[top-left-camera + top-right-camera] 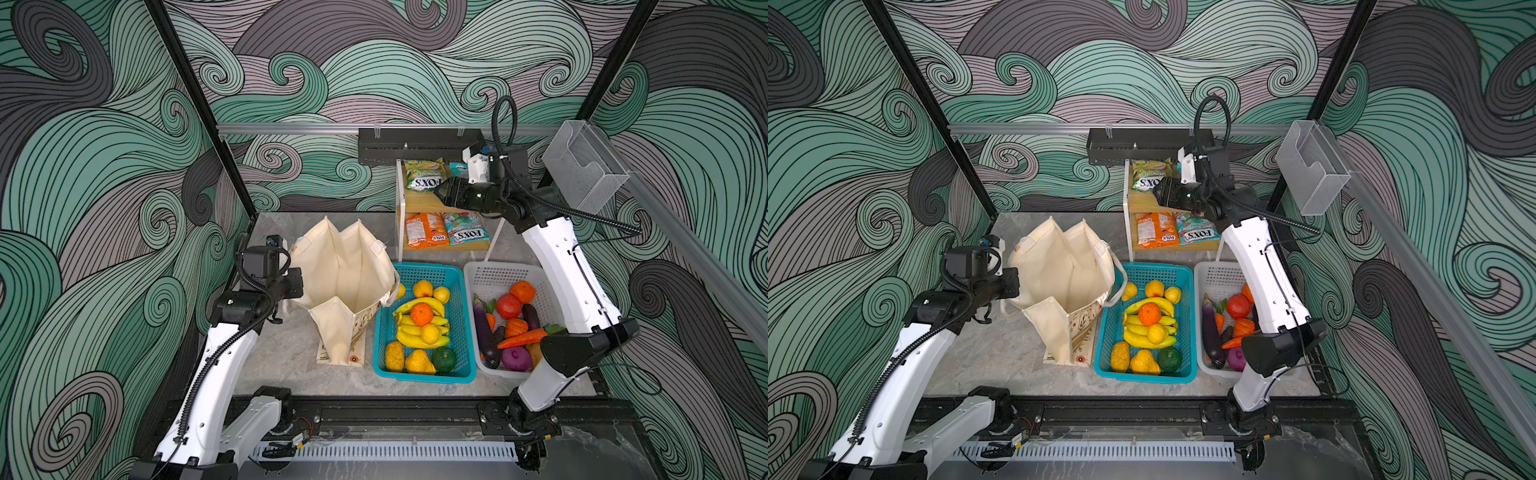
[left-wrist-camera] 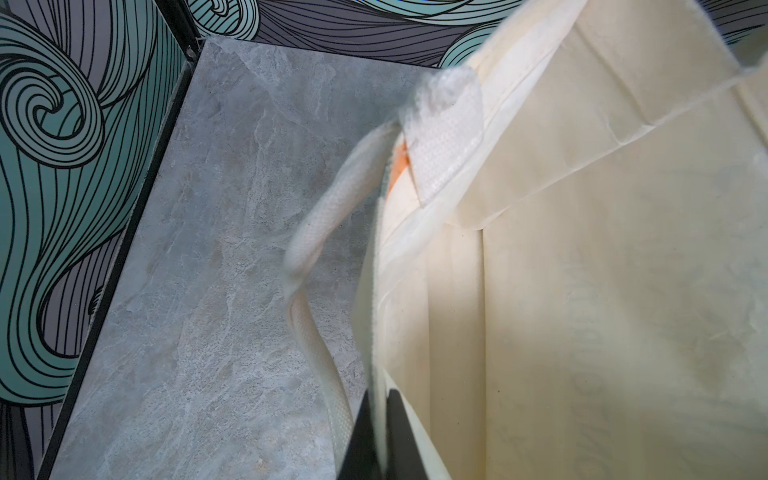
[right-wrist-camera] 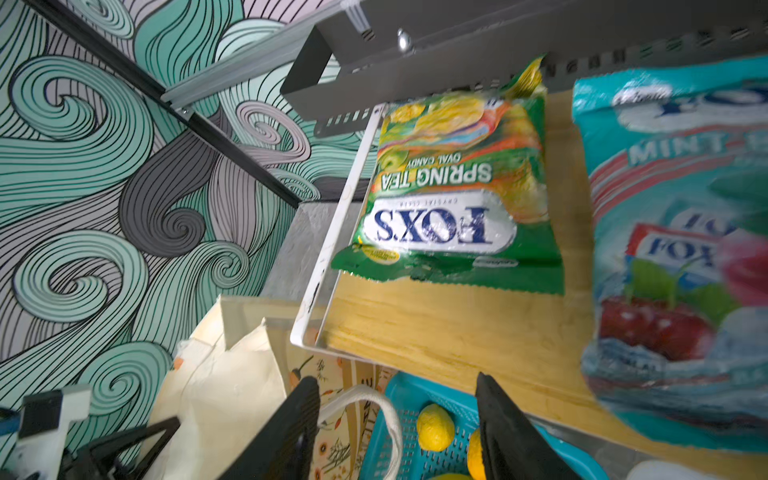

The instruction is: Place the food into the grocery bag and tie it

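Top views both show the grey marbled desk (image 1: 286, 357) carrying everything. The grocery bag (image 1: 345, 266) stands on it left of centre, its mouth wide open and cream lining showing, with its floral side against the teal basket (image 1: 424, 376). That basket sits just beside a white basket (image 1: 498, 274), both in front of a two-tier wooden shelf (image 1: 419, 202) at the back.

The teal basket holds the bananas (image 1: 419, 338) with an orange (image 1: 422, 313) on top, among other yellow and green fruit. The white basket holds an eggplant (image 1: 484, 332), a carrot (image 1: 521, 338) and other vegetables. On the shelf's upper tier a green packet (image 3: 453, 187) and a teal packet (image 3: 673, 249) lie side by side. On the lower tier an orange packet (image 1: 424, 230) lies beside a second teal packet (image 1: 465, 230).

The left fingers (image 2: 361, 440) are pressed together on the bag's rim at its left side, pinching the fabric between them. A strap handle (image 2: 305, 245) hangs loose just outside. The right fingers (image 3: 291, 428) are spread with nothing between them. They hover at the front edge of the upper tier, near the green packet and not touching it.
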Controlling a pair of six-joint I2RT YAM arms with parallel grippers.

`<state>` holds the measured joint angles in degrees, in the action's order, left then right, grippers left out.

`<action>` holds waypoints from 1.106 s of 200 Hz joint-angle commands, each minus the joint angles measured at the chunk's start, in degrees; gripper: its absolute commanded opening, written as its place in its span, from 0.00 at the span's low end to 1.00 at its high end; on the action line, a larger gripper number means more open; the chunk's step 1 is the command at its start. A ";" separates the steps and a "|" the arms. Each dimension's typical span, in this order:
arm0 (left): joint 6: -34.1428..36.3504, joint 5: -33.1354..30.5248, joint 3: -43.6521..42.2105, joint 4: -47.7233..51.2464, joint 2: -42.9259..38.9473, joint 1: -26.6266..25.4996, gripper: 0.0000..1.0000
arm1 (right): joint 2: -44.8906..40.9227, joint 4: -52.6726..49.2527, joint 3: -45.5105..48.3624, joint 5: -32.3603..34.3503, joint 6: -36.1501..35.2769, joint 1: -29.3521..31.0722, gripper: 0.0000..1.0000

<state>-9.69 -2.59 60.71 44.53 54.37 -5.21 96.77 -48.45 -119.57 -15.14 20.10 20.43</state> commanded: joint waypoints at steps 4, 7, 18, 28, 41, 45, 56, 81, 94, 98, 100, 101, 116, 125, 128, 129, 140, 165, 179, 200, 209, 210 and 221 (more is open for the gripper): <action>0.39 -0.95 0.29 -1.24 -1.17 0.38 0.00 | -5.04 0.17 3.46 -6.13 -5.61 0.45 0.60; 0.39 -0.93 0.31 -1.28 -1.15 0.38 0.00 | -5.46 -0.51 4.01 -6.13 -6.00 0.43 0.60; 0.38 -0.85 0.29 -1.36 -1.35 0.38 0.00 | -6.90 -1.96 6.85 -6.22 -6.99 0.47 0.61; 0.38 -0.92 0.29 -1.38 -1.46 0.42 0.00 | -8.66 -1.69 11.13 -6.49 -7.54 0.63 0.61; 0.38 -0.88 0.29 -1.38 -1.45 0.38 0.00 | -11.17 -1.22 16.02 -6.79 -8.15 1.06 0.61; 0.38 -0.88 0.29 -1.41 -1.46 0.38 0.00 | -11.79 -1.29 17.54 -6.74 -8.50 1.34 0.61; 0.39 -0.84 0.29 -1.37 -1.45 0.43 0.00 | -13.38 -1.35 21.48 -6.45 -9.34 1.99 0.61; 0.42 -0.84 0.28 -1.35 -1.46 0.38 0.00 | -16.60 -0.87 30.02 -4.08 -10.38 3.93 0.65; 0.44 -0.75 0.29 -1.38 -1.37 0.40 0.00 | -17.93 -0.05 34.20 -1.58 -9.91 5.02 0.72; 0.39 -0.75 0.29 -1.36 -1.37 0.38 0.00 | -18.18 0.31 35.56 -0.84 -9.47 5.40 0.76; 0.38 -0.79 0.29 -1.37 -1.33 0.38 0.00 | -18.30 0.46 36.14 -0.61 -9.35 5.59 0.78; 0.38 -0.82 0.29 -1.38 -1.31 0.38 0.00 | -18.34 0.51 36.50 -0.56 -9.32 5.68 0.79; 0.41 -0.93 0.29 -1.36 -1.37 0.43 0.00 | -18.21 1.09 40.74 0.07 -9.64 7.30 0.99; 0.39 -0.90 0.24 -1.38 -1.28 0.44 0.00 | -18.20 1.70 42.39 1.43 -9.68 8.04 0.99; 0.40 -0.85 0.25 -1.34 -1.33 0.40 0.00 | -18.20 1.91 43.16 1.83 -9.72 8.35 0.99; 0.39 -0.84 0.22 -1.31 -1.31 0.39 0.00 | -18.15 2.06 43.39 1.94 -9.72 8.42 0.99; 0.46 -0.84 0.23 -1.38 -1.12 0.42 0.00 | -18.24 3.14 45.77 3.33 -9.52 9.44 0.99; 0.46 -1.01 0.29 -1.29 -0.97 0.38 0.00 | -17.62 5.97 50.84 4.24 -8.94 12.31 0.99; 0.49 -1.10 0.23 -1.33 -0.99 0.39 0.00 | -16.94 7.61 53.38 5.01 -8.44 13.67 0.99; 0.51 -0.93 0.29 -1.29 -0.75 0.38 0.00 | -15.71 10.11 56.51 5.58 -7.02 15.61 0.97; 0.48 -0.90 0.29 -1.29 -0.75 0.42 0.00 | -15.12 11.22 57.58 5.78 -6.36 16.45 0.96; 0.47 -0.87 0.29 -1.33 -0.75 0.44 0.00 | -15.03 11.33 57.72 5.76 -6.28 16.52 0.96; 0.51 -0.78 0.29 -1.38 -0.79 0.38 0.00 | -14.31 12.71 58.95 6.76 -5.49 17.54 0.96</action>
<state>-9.67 -2.57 60.66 44.53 54.00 -5.21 81.76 -40.66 -62.04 -11.46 12.40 36.34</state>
